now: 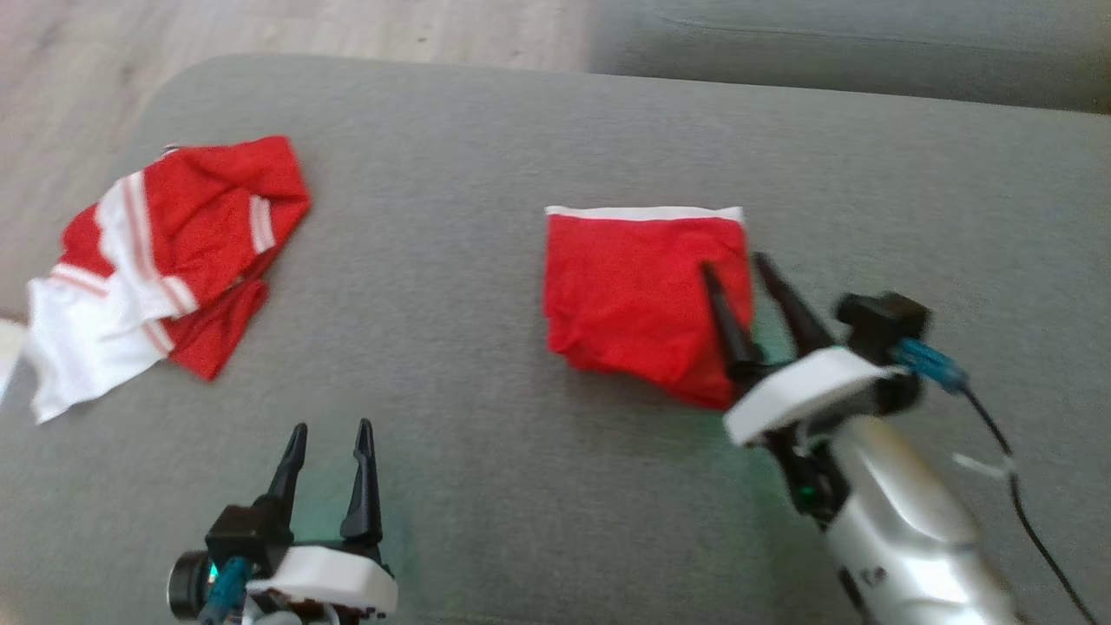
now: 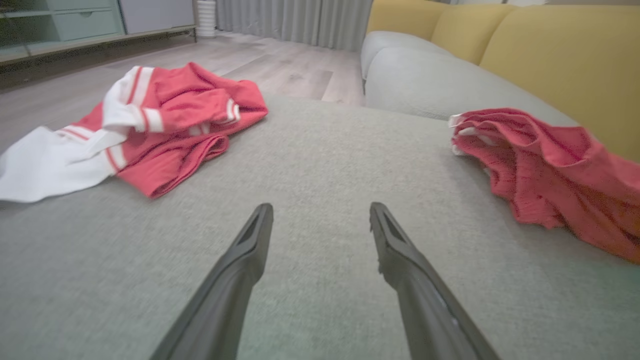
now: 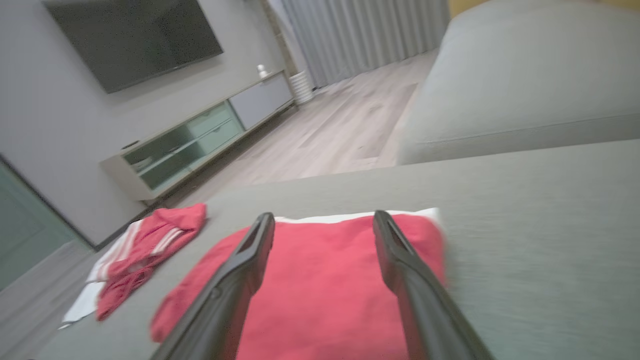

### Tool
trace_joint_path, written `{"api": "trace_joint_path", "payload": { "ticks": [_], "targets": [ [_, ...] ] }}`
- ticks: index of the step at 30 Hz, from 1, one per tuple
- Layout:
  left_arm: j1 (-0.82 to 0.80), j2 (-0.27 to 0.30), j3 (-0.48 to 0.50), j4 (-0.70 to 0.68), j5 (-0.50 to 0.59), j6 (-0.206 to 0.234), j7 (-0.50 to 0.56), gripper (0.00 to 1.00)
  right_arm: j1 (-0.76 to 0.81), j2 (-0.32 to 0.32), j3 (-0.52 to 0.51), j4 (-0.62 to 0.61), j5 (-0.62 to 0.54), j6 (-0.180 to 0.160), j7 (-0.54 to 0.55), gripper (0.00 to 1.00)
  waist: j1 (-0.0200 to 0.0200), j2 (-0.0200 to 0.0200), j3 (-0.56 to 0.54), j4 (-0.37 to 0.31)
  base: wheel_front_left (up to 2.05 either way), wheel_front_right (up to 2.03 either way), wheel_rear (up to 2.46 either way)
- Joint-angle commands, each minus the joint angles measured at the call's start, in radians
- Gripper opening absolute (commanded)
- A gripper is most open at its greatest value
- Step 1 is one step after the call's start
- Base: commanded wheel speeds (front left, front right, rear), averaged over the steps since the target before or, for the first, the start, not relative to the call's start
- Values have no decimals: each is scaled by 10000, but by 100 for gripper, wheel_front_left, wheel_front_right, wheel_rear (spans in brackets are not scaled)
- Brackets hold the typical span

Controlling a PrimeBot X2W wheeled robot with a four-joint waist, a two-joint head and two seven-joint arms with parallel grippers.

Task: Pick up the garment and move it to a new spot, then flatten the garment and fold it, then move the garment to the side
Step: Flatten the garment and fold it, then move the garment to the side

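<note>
The garment (image 1: 634,295) lies folded into a rough red square with a white strip along its far edge, in the middle of the grey cushion (image 1: 486,469). It also shows in the left wrist view (image 2: 550,170) and the right wrist view (image 3: 325,290). My right gripper (image 1: 733,265) is open over the garment's right side, fingers spread with the fabric lying flat beneath them (image 3: 322,217). My left gripper (image 1: 331,427) stands open near the front edge, above bare cushion (image 2: 320,206), well left of the folded garment.
A second red shirt with white striped panels (image 1: 174,252) lies crumpled at the cushion's left edge (image 2: 165,120) (image 3: 145,245). Wooden floor (image 1: 304,26) lies beyond the far and left edges. Another grey cushion (image 1: 851,43) adjoins at the back right, with yellow backrests (image 2: 565,55) behind.
</note>
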Motion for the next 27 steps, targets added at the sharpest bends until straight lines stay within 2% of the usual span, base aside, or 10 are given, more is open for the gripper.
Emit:
{"api": "trace_joint_path", "payload": {
  "ticks": [1, 2, 6, 11, 18, 27],
  "targets": [
    [-390, 95, 459, -444, 341, 155, -51, 100, 299, 173, -709, -516, -841, -7, -108, 100, 0, 0, -82, -531, 0, 0, 0],
    [-390, 95, 459, -444, 341, 155, -51, 100, 299, 173, -709, -516, -841, -7, -108, 100, 0, 0, -82, -531, 0, 0, 0],
    [-334, 95, 683, -660, 720, 268, -51, 100, 985, 173, -1997, -849, -1915, -7, -108, 100, 0, 0, -254, -1018, 0, 0, 0],
    [1, 95, 894, -759, 995, 420, -51, 100, 1788, 173, -2623, -960, -2471, -7, -108, 100, 0, 0, -592, -1494, 0, 0, 0],
    [777, 95, 1006, -959, 1041, 737, -51, 100, 2615, 173, -2617, -979, -2503, -7, -109, 100, 0, 0, -929, -1860, 0, 0, 0],
    [917, 95, 684, -910, 965, 721, -51, 100, 2759, 173, -2491, -983, -2409, -7, -109, 100, 0, 0, -933, -1764, 0, 0, 0]
  ]
}}
